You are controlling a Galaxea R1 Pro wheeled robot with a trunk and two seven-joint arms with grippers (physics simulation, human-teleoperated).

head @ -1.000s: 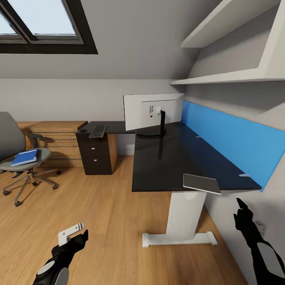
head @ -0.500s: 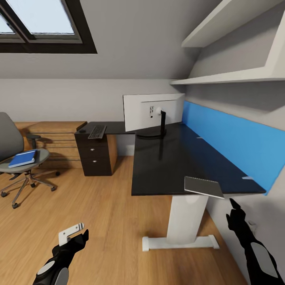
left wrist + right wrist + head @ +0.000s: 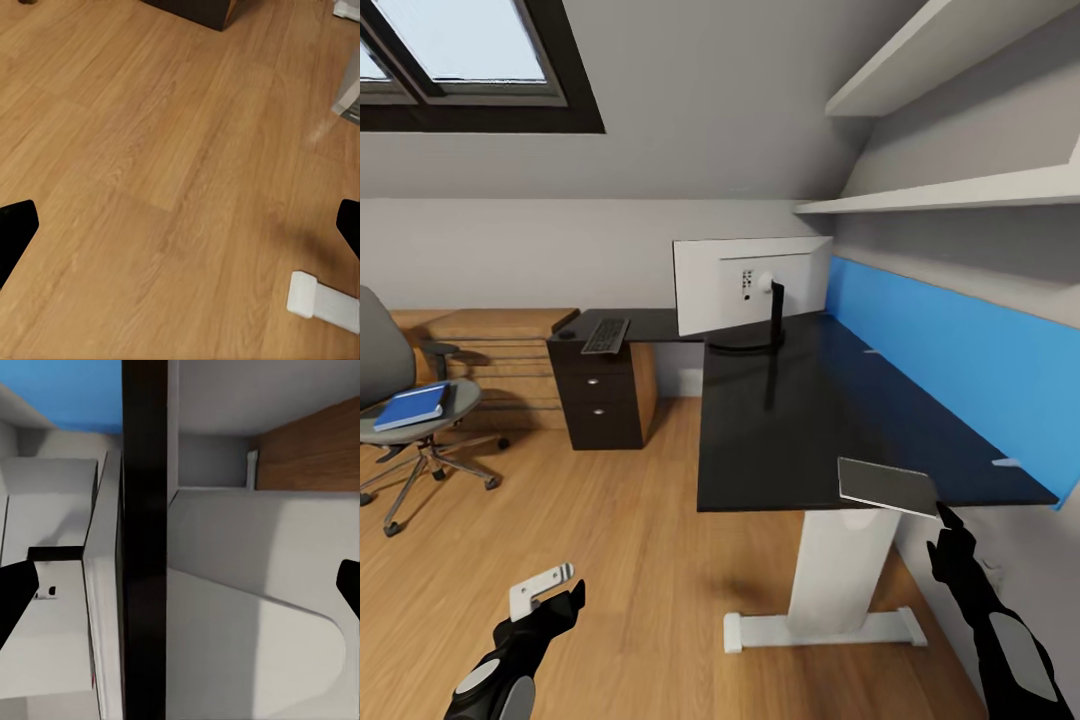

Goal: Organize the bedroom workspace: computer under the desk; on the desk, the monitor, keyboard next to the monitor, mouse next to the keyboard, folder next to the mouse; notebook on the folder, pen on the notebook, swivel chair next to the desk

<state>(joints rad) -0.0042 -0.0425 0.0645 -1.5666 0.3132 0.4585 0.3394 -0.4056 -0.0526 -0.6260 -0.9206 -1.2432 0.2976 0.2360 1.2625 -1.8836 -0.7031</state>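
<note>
The black desk (image 3: 780, 430) runs along the right wall, with the white monitor (image 3: 750, 285) at its far end, back towards me. A dark keyboard (image 3: 607, 333) and a small mouse (image 3: 567, 332) lie on the low side section at the left. The grey swivel chair (image 3: 380, 350) stands far left with the blue folder (image 3: 412, 405) on its seat. A flat grey notebook (image 3: 887, 485) overhangs the desk's near edge. My right gripper (image 3: 948, 525) (image 3: 180, 592) is open just below it, facing the desk edge (image 3: 145, 510). My left gripper (image 3: 565, 600) (image 3: 180, 232) hangs open over the floor.
A dark drawer cabinet (image 3: 600, 400) stands under the side section. The desk's white leg and foot (image 3: 830, 600) are close to my right arm. A blue panel (image 3: 950, 350) and white shelves (image 3: 960, 190) line the right wall. Wooden floor (image 3: 610, 520) spreads between chair and desk.
The view has shifted a little, so the desk sits lower and nearer. My right gripper has come in under the grey notebook at the desk's near edge. The left arm has not moved.
</note>
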